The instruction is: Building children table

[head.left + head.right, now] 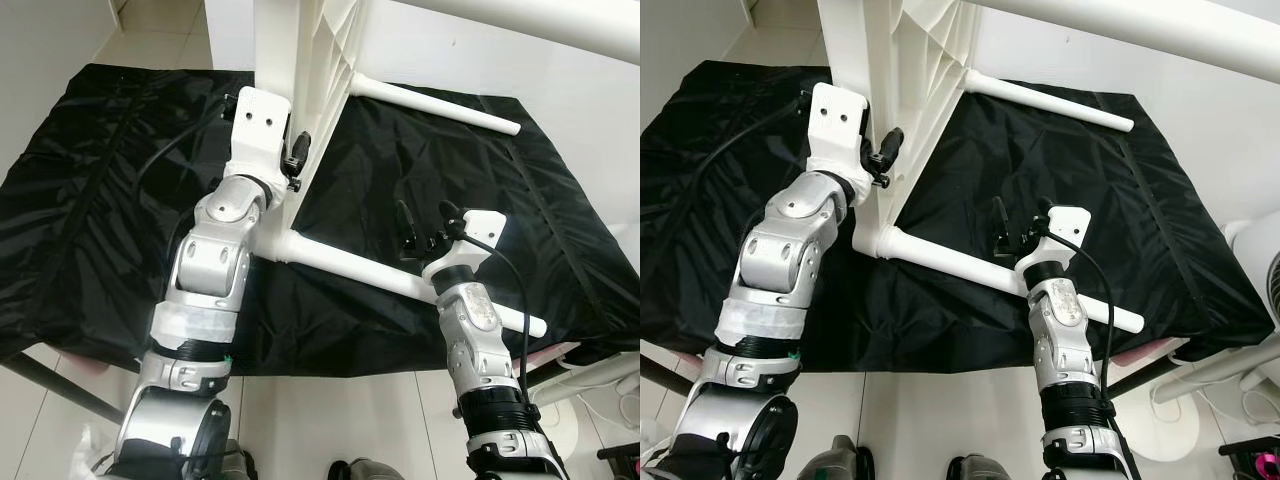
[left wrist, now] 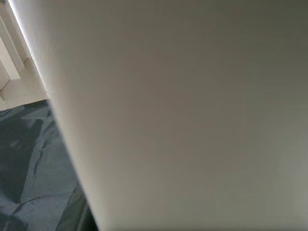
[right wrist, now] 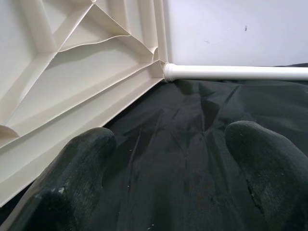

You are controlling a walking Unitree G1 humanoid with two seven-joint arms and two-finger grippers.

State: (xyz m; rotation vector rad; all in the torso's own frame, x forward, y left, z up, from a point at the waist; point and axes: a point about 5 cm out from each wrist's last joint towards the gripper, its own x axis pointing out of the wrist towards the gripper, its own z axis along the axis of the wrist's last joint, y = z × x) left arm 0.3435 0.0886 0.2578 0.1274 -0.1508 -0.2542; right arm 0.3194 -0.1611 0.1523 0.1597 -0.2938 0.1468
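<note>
White plastic nearest me: a fitted leg [image 1: 400, 280] under my right gripper [image 1: 428, 228], whose fingers are spread wide and holding nothing, probably ready to take it. Beyond, my left gripper [image 1: 296, 160] seems pinched on the tabletop's [image 1: 310, 70] edge, steadying it upright on the black cloth [image 1: 100, 200]; farther off, another leg [image 1: 440, 108].

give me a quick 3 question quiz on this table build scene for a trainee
1. True or false: the right gripper is clamped on the near leg.
2. Which gripper is at the tabletop edge? A) left B) right
3. Fill in: the parts rest on a ____ cloth.

Key:
1. False: its fingers are spread over bare cloth, holding nothing.
2. A: the left gripper is at the upright tabletop.
3. black
</note>
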